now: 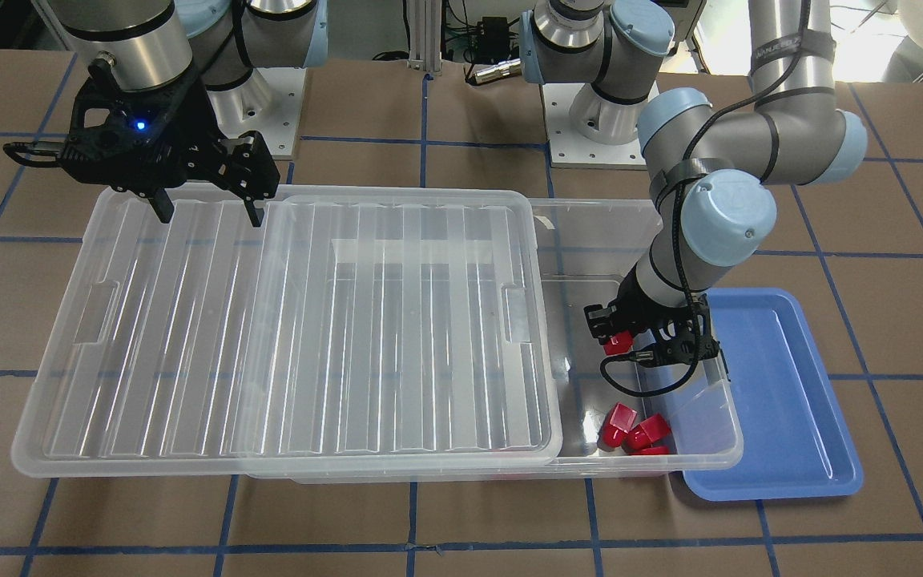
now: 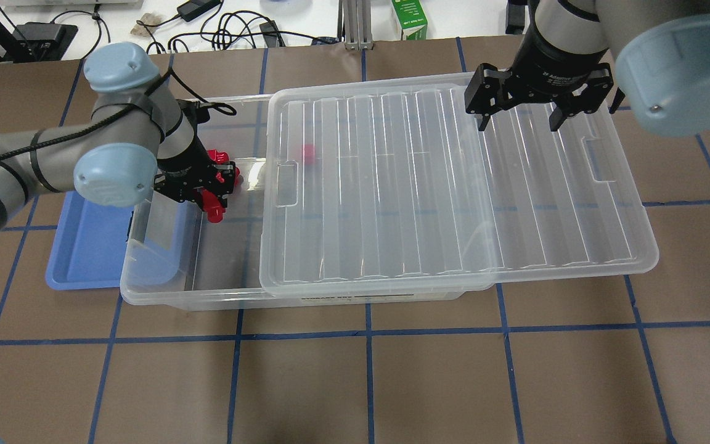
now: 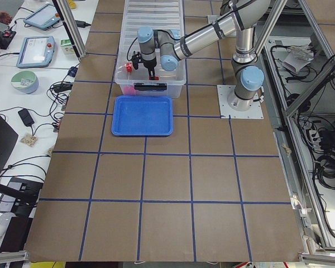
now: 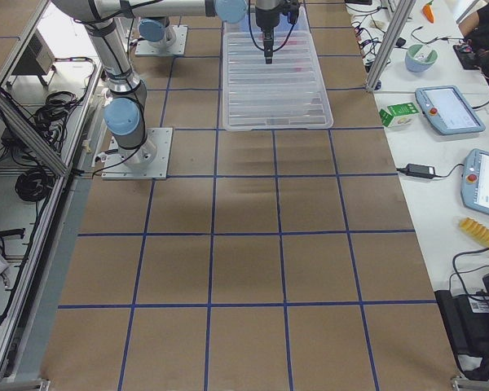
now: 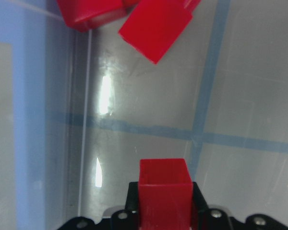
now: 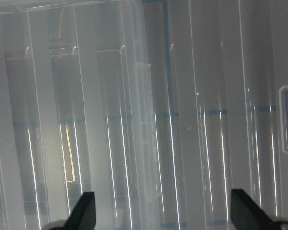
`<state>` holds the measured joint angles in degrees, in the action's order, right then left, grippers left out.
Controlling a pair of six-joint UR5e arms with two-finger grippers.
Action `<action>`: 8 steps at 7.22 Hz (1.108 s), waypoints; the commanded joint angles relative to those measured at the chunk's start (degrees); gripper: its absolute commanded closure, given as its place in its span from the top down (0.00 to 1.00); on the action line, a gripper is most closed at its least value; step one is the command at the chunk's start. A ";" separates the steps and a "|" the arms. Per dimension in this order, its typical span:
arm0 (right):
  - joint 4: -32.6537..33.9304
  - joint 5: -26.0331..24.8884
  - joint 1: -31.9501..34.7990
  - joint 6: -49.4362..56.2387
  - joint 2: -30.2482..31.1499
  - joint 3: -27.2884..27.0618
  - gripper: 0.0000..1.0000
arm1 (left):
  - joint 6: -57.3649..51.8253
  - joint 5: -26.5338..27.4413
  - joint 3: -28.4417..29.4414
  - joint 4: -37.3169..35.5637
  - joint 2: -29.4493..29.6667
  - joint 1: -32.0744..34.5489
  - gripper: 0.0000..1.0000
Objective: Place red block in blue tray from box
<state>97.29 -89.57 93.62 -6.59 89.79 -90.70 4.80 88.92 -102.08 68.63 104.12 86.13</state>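
Observation:
My left gripper [image 1: 644,340] is inside the open end of the clear box [image 1: 730,437], shut on a small red block [image 1: 616,344]. In the overhead view the left gripper [image 2: 207,188] holds the red block [image 2: 213,208] well above the box floor. The left wrist view shows the red block [image 5: 164,189] between the jaws. Three similar red blocks [image 1: 634,433] are bunched in the box corner. The blue tray [image 1: 782,401] lies beside the box, partly under its end. My right gripper [image 1: 209,212] is open and empty over the ribbed lid [image 1: 285,336].
The lid [image 2: 453,185] is slid toward my right and overhangs that end of the box [image 2: 207,299]. Another red block [image 2: 309,154] shows through the lid. The blue tray [image 2: 84,246] is empty. Brown table with a blue tape grid surrounds everything.

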 commanded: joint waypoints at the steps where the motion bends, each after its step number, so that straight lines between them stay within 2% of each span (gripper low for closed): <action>1: 0.01 0.27 -0.01 -0.17 -0.05 0.00 1.00 | -2.93 0.11 8.80 10.71 -2.86 -0.26 0.00; 2: -0.08 0.45 -0.10 -0.52 -0.05 0.00 1.00 | -7.04 0.54 9.79 12.04 -3.82 -2.26 0.00; 4: -0.08 0.02 -0.27 -0.18 -0.14 0.17 1.00 | -18.70 -0.50 9.19 12.49 -5.24 -14.87 0.00; 5: 0.01 -0.16 -1.15 0.52 -0.31 0.08 1.00 | -24.17 -2.86 8.92 12.49 -4.28 -20.77 0.00; 6: -0.08 -0.25 -2.46 1.83 -0.31 0.08 1.00 | -31.44 -3.05 8.40 11.71 -3.05 -24.83 0.00; 7: -0.17 0.10 -5.43 5.07 -0.31 0.00 1.00 | -35.17 -2.97 6.83 9.70 -0.34 -26.61 0.00; 8: -0.17 0.19 -10.07 11.10 -0.31 -0.35 1.00 | -36.08 -2.53 4.11 -0.15 2.99 -26.71 0.00</action>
<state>97.16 -89.55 88.34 -1.44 89.49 -90.75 -28.20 86.18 -95.39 76.44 103.58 60.90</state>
